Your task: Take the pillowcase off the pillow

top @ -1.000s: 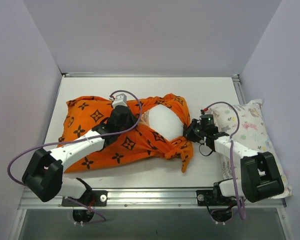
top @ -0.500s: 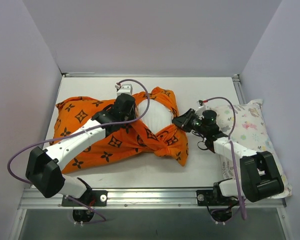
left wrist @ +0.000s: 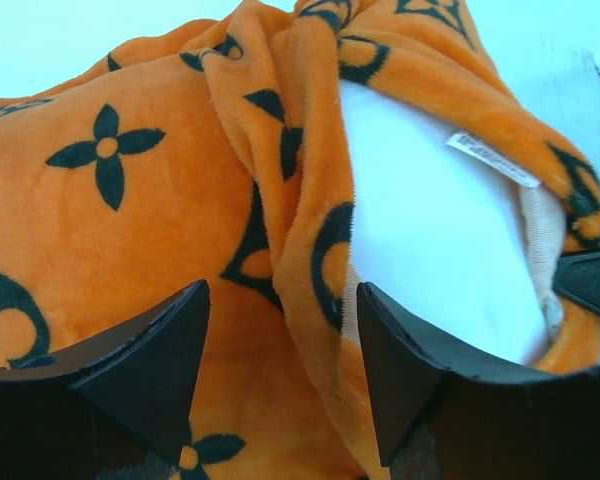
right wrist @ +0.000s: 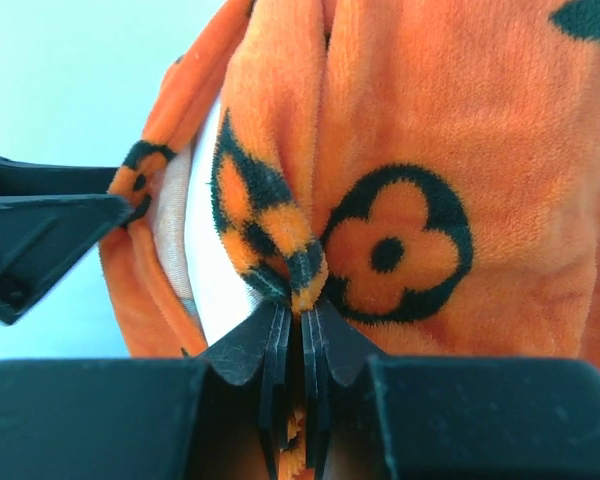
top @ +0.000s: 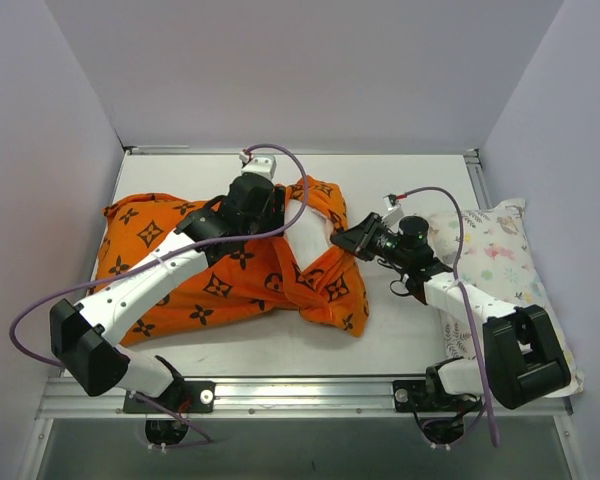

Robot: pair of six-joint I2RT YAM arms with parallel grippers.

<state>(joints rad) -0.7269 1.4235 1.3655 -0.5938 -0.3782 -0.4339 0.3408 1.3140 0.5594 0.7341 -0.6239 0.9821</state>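
The orange pillowcase (top: pixel 210 275) with black flower motifs lies bunched across the left and middle of the table. At its open right end shows the white pillow (top: pixel 310 232). My left gripper (top: pixel 283 212) hovers over that opening, jaws open; a fold of pillowcase (left wrist: pixel 280 200) lies loose between its fingers (left wrist: pixel 150 360), beside the bare pillow (left wrist: pixel 430 230). My right gripper (top: pixel 346 238) is shut on the pillowcase's hem (right wrist: pixel 302 270) at the opening's right side, the pillow (right wrist: pixel 202 250) showing just to its left.
A white pillow with pastel print (top: pixel 500 260) lies along the table's right edge, under the right arm. Purple cables loop over both arms. Grey walls close in the table (top: pixel 420 190) on three sides; the metal rail (top: pixel 300 392) runs along the front.
My left gripper has opened, letting go of the fabric, and moved up. The pillowcase bundle slid left. My right gripper moved left, still pinching the hem.
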